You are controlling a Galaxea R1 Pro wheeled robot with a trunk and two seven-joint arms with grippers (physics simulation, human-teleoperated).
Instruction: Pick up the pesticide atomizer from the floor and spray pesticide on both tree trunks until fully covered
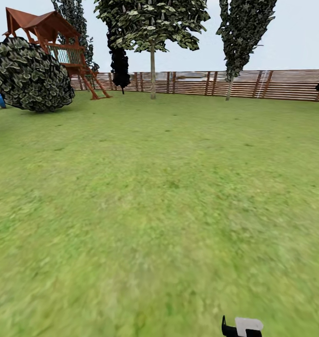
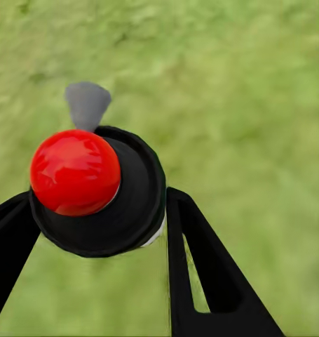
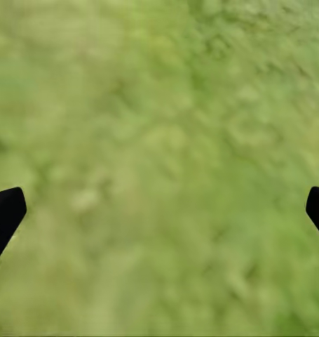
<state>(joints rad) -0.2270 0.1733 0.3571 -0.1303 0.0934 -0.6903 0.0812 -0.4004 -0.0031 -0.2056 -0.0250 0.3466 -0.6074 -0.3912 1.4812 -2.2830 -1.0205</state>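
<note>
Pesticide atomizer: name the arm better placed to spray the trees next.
Left. Its claw is shut on the pesticide atomizer, red top showing; the right claw is open over bare grass.

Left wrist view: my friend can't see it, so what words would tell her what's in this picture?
The left claw grips the pesticide atomizer, a black bottle with a shiny red top, between its two black fingers. A small grey nozzle tip pokes out past the red top. Blurry green grass lies behind it.
</note>
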